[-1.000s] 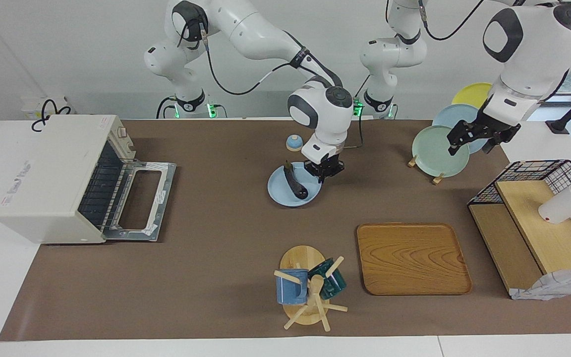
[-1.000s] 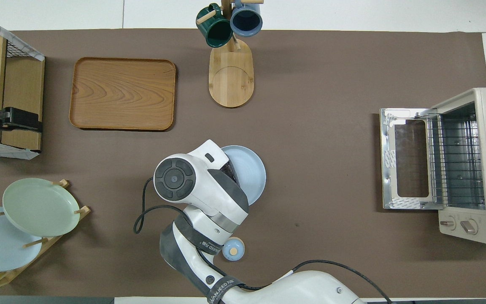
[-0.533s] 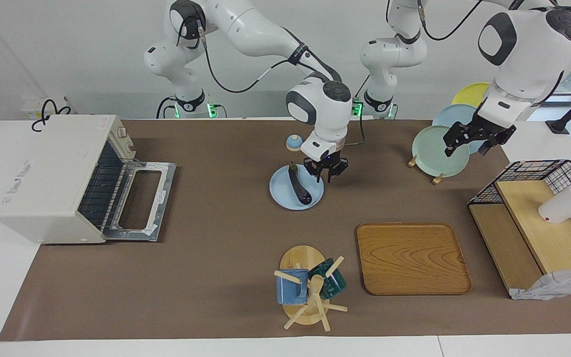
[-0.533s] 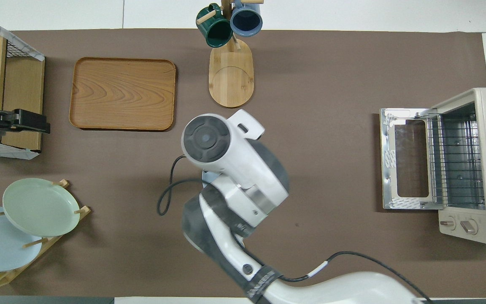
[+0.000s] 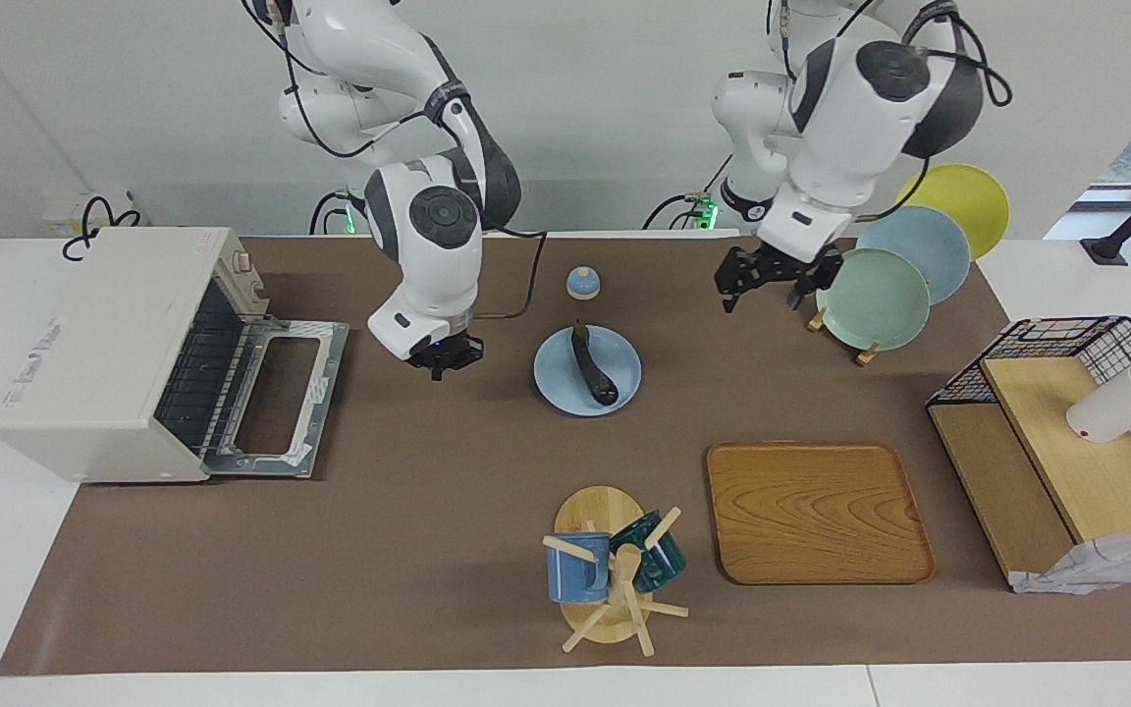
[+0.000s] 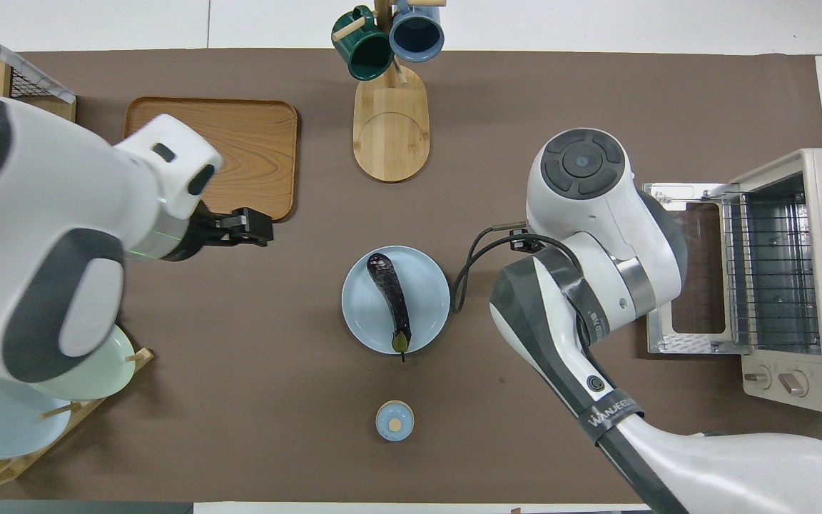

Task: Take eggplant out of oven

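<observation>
The dark purple eggplant [image 5: 593,368] lies on a light blue plate [image 5: 626,365] in the middle of the mat; it also shows in the overhead view [image 6: 389,300] on the plate [image 6: 427,300]. The cream-white oven [image 5: 104,344] stands at the right arm's end with its glass door [image 5: 276,393] dropped open and its rack [image 6: 771,271] bare. My right gripper [image 5: 441,363] hangs over the mat between the oven door and the plate, holding nothing. My left gripper [image 5: 762,295] is open and empty, in the air beside the plate rack.
A small blue knobbed lid [image 5: 582,283] sits nearer to the robots than the plate. A mug tree [image 5: 610,570] and a wooden tray [image 5: 816,511] lie farther out. A plate rack [image 5: 880,295] and a black wire basket shelf [image 5: 1066,422] stand at the left arm's end.
My right gripper left the plate and moved toward the oven's end. My left arm swung from over the plate rack toward the table's middle. The eggplant stays on the plate.
</observation>
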